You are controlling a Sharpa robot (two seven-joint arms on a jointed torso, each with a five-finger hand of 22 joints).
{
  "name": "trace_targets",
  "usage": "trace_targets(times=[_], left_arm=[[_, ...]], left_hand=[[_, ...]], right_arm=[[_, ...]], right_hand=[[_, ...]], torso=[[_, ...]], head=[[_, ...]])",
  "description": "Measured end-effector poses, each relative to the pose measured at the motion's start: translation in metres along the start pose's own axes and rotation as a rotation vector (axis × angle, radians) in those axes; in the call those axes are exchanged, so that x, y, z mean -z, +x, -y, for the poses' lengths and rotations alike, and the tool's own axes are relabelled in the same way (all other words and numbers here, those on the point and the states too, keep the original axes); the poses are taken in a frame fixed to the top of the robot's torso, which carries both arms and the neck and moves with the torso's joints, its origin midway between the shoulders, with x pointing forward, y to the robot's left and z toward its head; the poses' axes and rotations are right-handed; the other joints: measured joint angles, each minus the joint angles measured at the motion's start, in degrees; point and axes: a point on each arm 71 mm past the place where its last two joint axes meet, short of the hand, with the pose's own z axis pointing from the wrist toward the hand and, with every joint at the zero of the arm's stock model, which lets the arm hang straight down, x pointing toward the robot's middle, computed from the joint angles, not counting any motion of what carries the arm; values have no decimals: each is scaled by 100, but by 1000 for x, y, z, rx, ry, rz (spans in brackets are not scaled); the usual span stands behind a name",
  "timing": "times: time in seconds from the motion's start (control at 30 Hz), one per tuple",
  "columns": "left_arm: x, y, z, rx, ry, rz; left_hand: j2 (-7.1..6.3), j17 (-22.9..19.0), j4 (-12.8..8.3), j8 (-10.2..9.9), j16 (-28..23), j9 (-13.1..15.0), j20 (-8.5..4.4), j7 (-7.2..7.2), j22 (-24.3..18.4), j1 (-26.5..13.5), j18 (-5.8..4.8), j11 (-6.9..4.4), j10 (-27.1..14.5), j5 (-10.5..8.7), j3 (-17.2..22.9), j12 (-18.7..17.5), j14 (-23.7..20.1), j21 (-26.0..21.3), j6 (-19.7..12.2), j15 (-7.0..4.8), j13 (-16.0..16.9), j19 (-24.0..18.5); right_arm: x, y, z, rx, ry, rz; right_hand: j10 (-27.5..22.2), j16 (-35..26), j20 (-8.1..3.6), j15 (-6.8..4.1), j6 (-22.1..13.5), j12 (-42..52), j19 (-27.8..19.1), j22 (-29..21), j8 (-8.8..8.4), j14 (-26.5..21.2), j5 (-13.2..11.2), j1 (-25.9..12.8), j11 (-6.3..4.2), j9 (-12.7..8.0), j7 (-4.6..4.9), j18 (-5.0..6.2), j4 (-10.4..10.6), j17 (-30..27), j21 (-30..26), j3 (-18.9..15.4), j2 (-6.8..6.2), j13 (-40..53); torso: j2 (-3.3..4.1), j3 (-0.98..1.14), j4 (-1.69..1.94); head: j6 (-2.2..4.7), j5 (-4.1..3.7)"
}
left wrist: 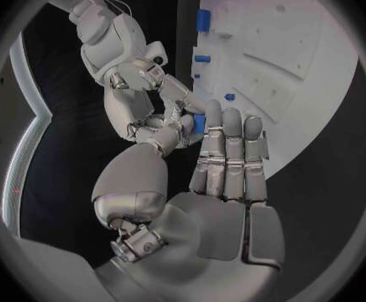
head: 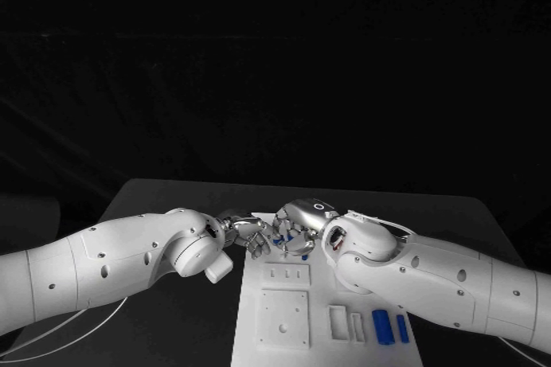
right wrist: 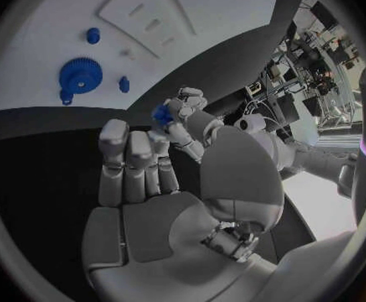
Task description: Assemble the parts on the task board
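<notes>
Blue part (right wrist: 161, 114) pinched btwn both hands' fingers (left wrist: 202, 125) over task board (head: 287, 319).

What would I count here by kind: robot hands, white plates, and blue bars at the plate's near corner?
Silver metal hands: 2, left hand and right hand
White flat task board: 1
Blue cylindrical bars: 2
Total: 5

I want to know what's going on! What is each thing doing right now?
Left robot hand, fingertips at a small blue part; grip unclear.
Right robot hand, fingertips at the same blue part; grip unclear.
Gear, sitting on the board.
Two bars, lying loose on the board.
</notes>
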Motion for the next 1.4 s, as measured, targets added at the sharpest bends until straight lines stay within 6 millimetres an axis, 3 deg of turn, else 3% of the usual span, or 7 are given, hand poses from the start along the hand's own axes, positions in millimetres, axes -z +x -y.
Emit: trace_targets(times=[0.37, 0.57, 0.7, 0.9, 1.07, 1.27, 1.4], left_arm=[[0, 0, 0, -1, 2, 2], [0, 0, 0, -8, 9, 11], [0, 0, 1, -14, 20, 22], [0, 0, 2, -28, 30, 29], [0, -1, 3, -52, 34, 37], [-2, -6, 1, -99, 21, 58], [-6, -5, 2, -127, 2, 64]], left_hand=[[294, 32, -81, 99, 154, 92, -1, 52, -10, -92, 1, -66, 145, 145, 50, 84, 55, 111, 71, -54, 92, -42], [364, 128, -88, 138, 376, 92, -1, 72, 34, -41, 1, -102, 226, 158, 42, 233, 93, 241, 91, -115, 217, -42], [370, 188, -94, 138, 526, 92, -1, 97, 59, -35, 1, -173, 318, 425, 33, 377, 134, 330, 115, -174, 307, -41], [342, 194, -95, 138, 549, 92, 0, 103, 65, -7, 1, -165, 328, 459, 23, 377, 134, 333, 121, -175, 322, -41], [335, 201, -97, 166, 575, 92, 0, 103, 74, -1, 2, -183, 350, 476, 20, 400, 134, 376, 121, -175, 336, -41], [308, 205, -97, 167, 614, 92, 0, 103, 81, 25, 1, -185, 370, 538, 18, 423, 156, 412, 121, -196, 351, -41], [304, 219, -105, 167, 687, 92, 0, 124, 88, 27, 1, -233, 421, 759, 11, 473, 196, 471, 143, -235, 390, -41]], right_arm=[[-1, 1, 0, 2, 0, -8], [-1, 1, 3, 3, 9, -11], [-1, 2, 8, 3, 25, -13], [3, 1, 19, -6, 52, -4], [14, -4, 41, -21, 90, 24], [32, -19, 74, -81, 128, 76], [34, -38, 88, -154, 135, 146]], right_hand=[[0, -1, 1, 0, -1, -26, 0, 0, -1, 0, 23, -8, 0, -1, 1, 0, 9, 0, 0, -10, -8, 0], [-1, -50, 2, 1, -28, -67, 1, 0, -66, 1, 180, -199, 5, 25, 67, 1, 164, 0, -29, -68, -197, -16], [-75, -99, 9, 39, -148, -117, 8, 0, -205, -37, 223, -364, 93, -37, 187, 1, 293, -6, -89, -186, -360, -39], [-233, -202, 14, 171, -481, -249, -155, -11, -448, -172, 223, -511, 248, -135, 246, -5, 318, -34, -212, -495, -485, -116], [-459, -389, 110, 345, -766, -384, -426, -56, -598, -372, 671, -673, 390, -215, 367, -7, 275, -115, -430, -899, -531, -232], [-496, -403, 122, 355, -813, -388, -474, -60, -606, -401, 1071, -749, 408, -220, 396, -11, 301, -138, -479, -1123, -499, -302], [-499, -403, 122, 352, -815, -388, -474, -60, -606, -403, 1187, -768, 405, -220, 397, -11, 319, -156, -488, -1141, -474, -342]], torso=[[-3, -2, 0], [-4, -3, 0], [-4, -3, -2], [-5, -2, -1], [-7, 1, 0], [-10, 7, -1], [-12, 12, 1]], head=[[-9, -5], [-9, -12], [-9, -6], [-13, 1], [-24, 2], [-31, 6], [-31, -10]])
